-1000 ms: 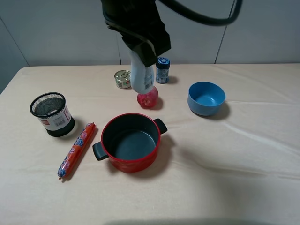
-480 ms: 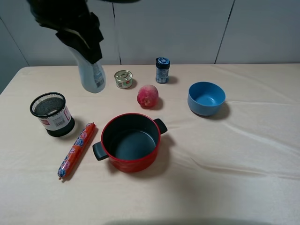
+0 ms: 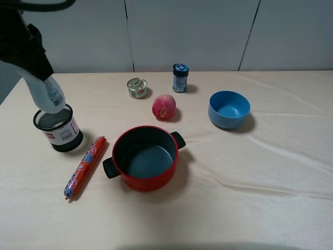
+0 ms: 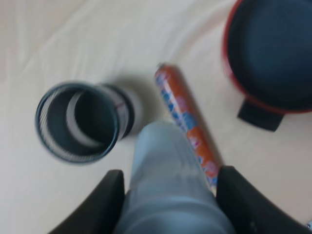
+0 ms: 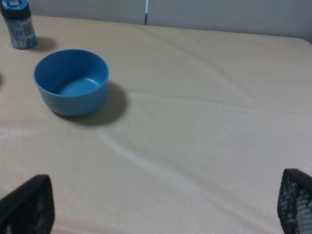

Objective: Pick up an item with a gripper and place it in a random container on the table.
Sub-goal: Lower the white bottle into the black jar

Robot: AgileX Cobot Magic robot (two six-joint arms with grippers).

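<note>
Over the last half second my left claw point(image 3: 36, 65) has carried the bottle point(image 3: 47, 95) from beside the tin can point(image 3: 137, 87) out to the table's point(image 3: 260, 182) left edge. The bottle hangs tilted, its lower end at the far rim of the mesh cup point(image 3: 57, 125); I cannot tell whether they touch. The claw grips its upper part, one finger on each side. A sausage point(image 3: 85, 166) lies just beside the cup, with the red pot point(image 3: 144, 156) beyond it at mid-table. A peach point(image 3: 164, 106) and jar point(image 3: 180, 78) sit toward the far edge, and a blue bowl point(image 3: 229, 109) sits further right. The cup's white label bears a red mark, and its print is unreadable. My right claw point(image 5: 161, 209) is spread wide.
</note>
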